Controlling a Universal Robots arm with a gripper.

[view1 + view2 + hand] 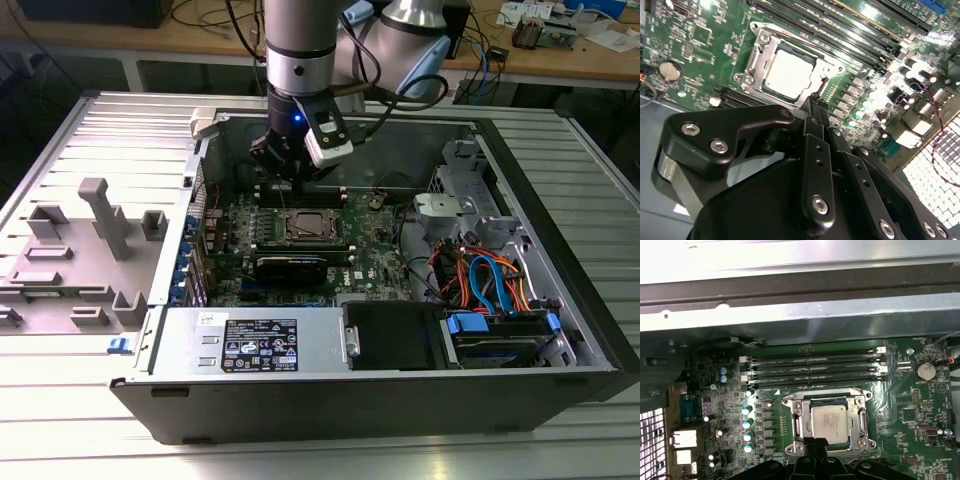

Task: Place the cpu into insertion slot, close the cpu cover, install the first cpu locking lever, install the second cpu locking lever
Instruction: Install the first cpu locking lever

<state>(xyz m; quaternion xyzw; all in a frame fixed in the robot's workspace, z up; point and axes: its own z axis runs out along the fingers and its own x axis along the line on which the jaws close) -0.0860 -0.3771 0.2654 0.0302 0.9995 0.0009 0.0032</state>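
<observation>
**Entry: cpu seated, cover down, pincer above socket**

The cpu [830, 422] is seen lying flat in the insertion slot [862, 396] on the green circuit board [910, 440]. Its dull silver top is exposed through the window of the cpu cover [801, 422], which is laid down around it. Faint marking is noted on the cpu top, but it cannot be made out.

The pincer [815, 102] is held low over the board, with its tips in the air, a little above the slot and the cpu. The fingers [816, 150] are seen drawn together. Nothing is gripped between them.

Counts, first wrist view: one cpu, one cover, four long black memory slots [812, 371] in a row beside the insertion slot, and one coin cell [926, 371] near the board's edge.

In the exterior view, one open computer case [350, 400] is recorded on the ribbed metal counter [60, 420]. One label [258, 345] is fixed on a housing inside the case, and its print cannot be made out.
</observation>
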